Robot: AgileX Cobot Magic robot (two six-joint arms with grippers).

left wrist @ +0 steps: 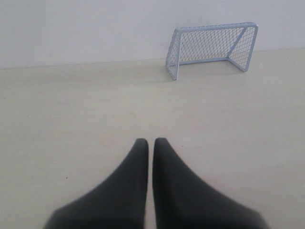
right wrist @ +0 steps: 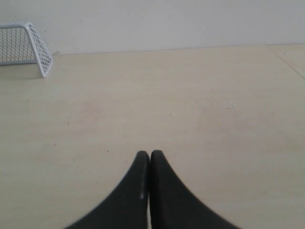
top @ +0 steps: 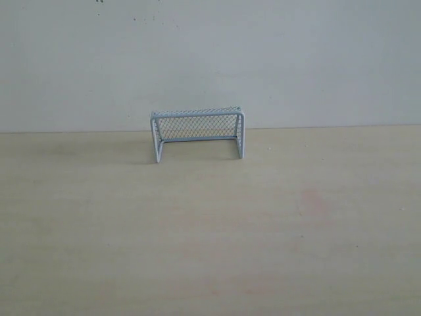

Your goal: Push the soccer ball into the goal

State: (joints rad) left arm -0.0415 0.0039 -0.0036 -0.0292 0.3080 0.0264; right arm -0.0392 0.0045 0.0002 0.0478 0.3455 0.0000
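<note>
The goal, a small white frame with mesh netting, stands at the back of the pale wooden table against the wall, its mouth facing the front. It also shows in the left wrist view as the goal and, partly cut off, in the right wrist view as the goal. The soccer ball is in none of the views. My left gripper is shut with only a hairline gap and holds nothing. My right gripper is shut and holds nothing. Neither gripper appears in the exterior view.
The wooden table runs to a plain white wall behind the goal. A seam or table edge shows far off in the right wrist view. A faint pinkish stain marks the table's right half.
</note>
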